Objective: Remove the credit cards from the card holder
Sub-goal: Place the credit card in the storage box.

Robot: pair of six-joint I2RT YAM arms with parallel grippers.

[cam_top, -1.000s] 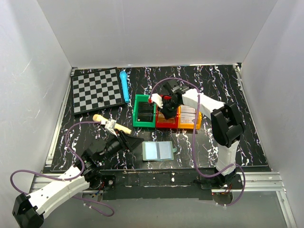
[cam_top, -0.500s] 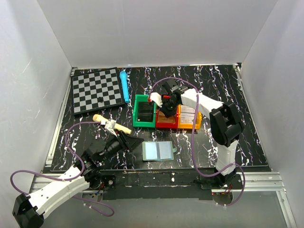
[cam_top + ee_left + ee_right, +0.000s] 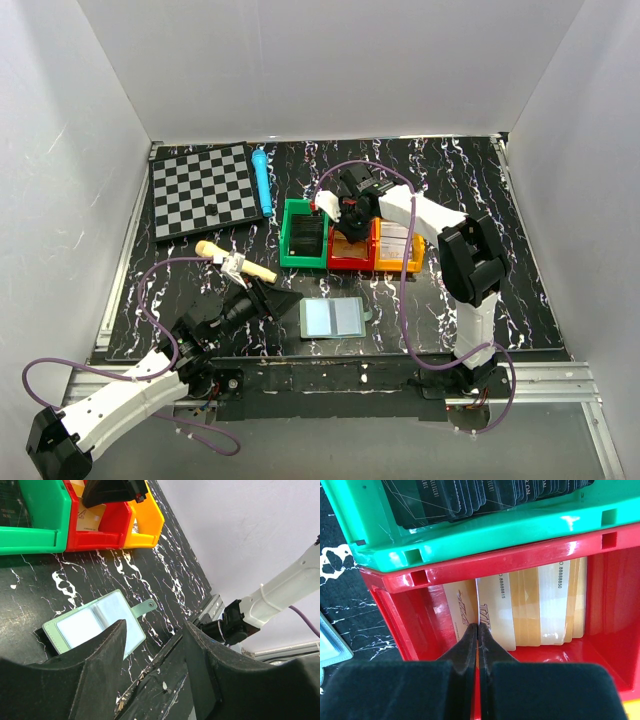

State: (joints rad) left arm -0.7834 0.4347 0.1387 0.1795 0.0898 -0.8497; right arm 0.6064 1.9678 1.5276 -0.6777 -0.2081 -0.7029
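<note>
A: Any movement over the last second?
B: Only the right claw [image 3: 478, 627]. Nudged up and left in the top view, now at the seam between green bin [image 3: 470, 535] and red bin [image 3: 495, 560]. Pressed together, a thin card pinched edge-on.
A: Left side?
B: No shift. Left claw [image 3: 154, 632] spread about halfway, empty, raised just left of centre in the top view, aimed at the card holder [image 3: 335, 317].
A: Holder location?
B: Lower centre on the counter [image 3: 440, 180]. Lying open and flat, pale blue panels up, side tab to the right.
A: Meaning for the task?
B: Reads as a drop-off into the red bin nearly finished. Can't tell whether any cards remain in the holder.
A: Materials?
B: Holder soft, matte grey-green rim, glossy sleeves. Bins hard, shiny, boxy plastic. Thin stiff dark cards [image 3: 470, 495] in green, cream and gold cards [image 3: 530, 605] in red. Counter black, white marbling.
</note>
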